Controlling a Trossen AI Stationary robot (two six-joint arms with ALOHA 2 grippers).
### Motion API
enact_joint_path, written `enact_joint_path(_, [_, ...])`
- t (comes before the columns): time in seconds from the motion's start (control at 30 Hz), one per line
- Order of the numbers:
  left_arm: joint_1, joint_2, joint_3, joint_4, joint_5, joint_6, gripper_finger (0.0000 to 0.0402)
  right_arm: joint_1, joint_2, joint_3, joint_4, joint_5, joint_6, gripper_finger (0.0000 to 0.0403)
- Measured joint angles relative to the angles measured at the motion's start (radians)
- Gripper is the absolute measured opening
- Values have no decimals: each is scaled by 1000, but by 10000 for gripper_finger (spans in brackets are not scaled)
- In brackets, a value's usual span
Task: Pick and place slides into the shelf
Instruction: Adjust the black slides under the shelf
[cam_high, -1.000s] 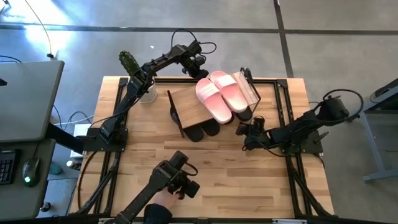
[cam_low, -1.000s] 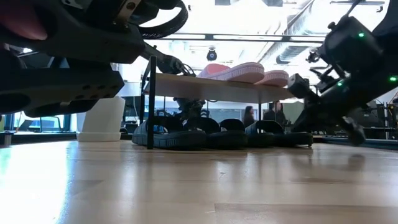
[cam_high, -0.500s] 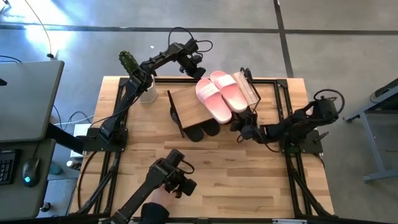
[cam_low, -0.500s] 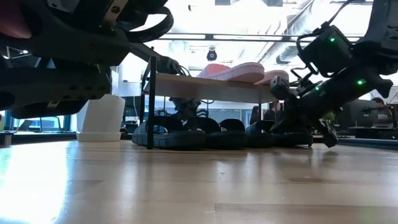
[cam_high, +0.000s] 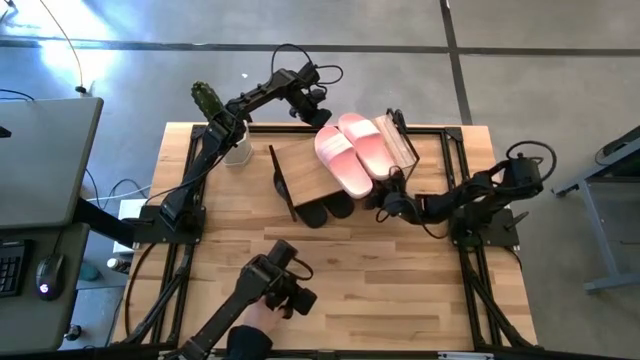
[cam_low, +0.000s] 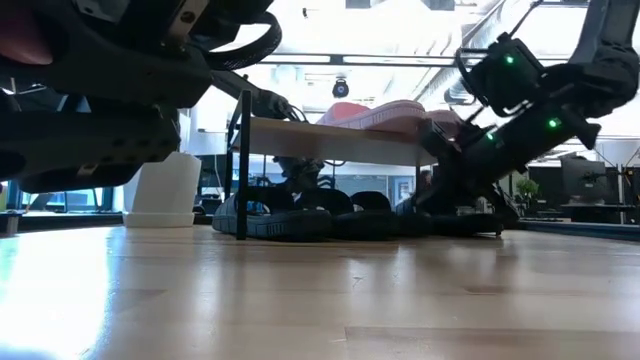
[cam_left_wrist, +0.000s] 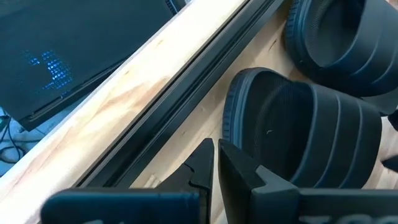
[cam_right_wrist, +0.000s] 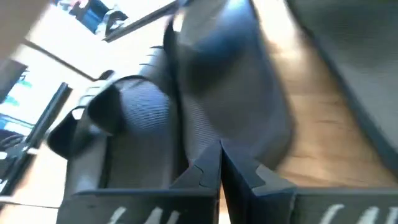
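Overhead and table-level views of a two-arm rig at a wooden table (cam_high: 330, 300).

Left: the left arm reaches to about 11 o'clock on the table, its gripper (cam_high: 312, 103) beyond the far edge of the shelf (cam_high: 310, 170). Its wrist view shows the fingers (cam_left_wrist: 202, 163) pressed together, holding nothing, just beside a black slide (cam_left_wrist: 298, 124) lying on the table by a black frame rail.

Centre: the shelf, a wood plank on a thin black frame, stands toward 12 o'clock. The pink slides (cam_high: 355, 150) lie side by side on its top. The black slides (cam_low: 330, 215) sit in a row beneath it on the table; their heels show past the plank's near edge in the overhead view. At 6 o'clock a separate dark arm (cam_high: 270, 290) with a person's hand at its gripper end intrudes.

Right: the right arm comes in from 3 o'clock, its gripper (cam_high: 385, 205) low at the shelf's right end, against the outermost black slide (cam_right_wrist: 186, 118). Its fingers (cam_right_wrist: 214, 168) are closed with no gap; contact looks like a push, not a grasp.

Handling (judgement): the slides appear light, foam-like and springy, with ribbed straps that give grip. The arched strap is the natural hold, one finger under and one over; the thin sole edge would flex and slip. A nudged slide should glide easily on the smooth wood, so pushes need to be short and square. All three pairs seem already housed.
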Motion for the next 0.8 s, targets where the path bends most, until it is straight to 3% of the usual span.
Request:
enact_joint_path(0.2, [-7, 0, 0, -26, -7, 20, 12, -17, 0, 57, -59, -4, -74, 0])
enact_joint_path(0.4, [-7, 0, 0, -29, -25, 24, 12, -26, 0, 62, -158, -25, -26, 0])
enact_joint_path(0.8, [-7, 0, 0, -33, -25, 24, 12, 10, -1, 62, -193, -77, 6, 0])
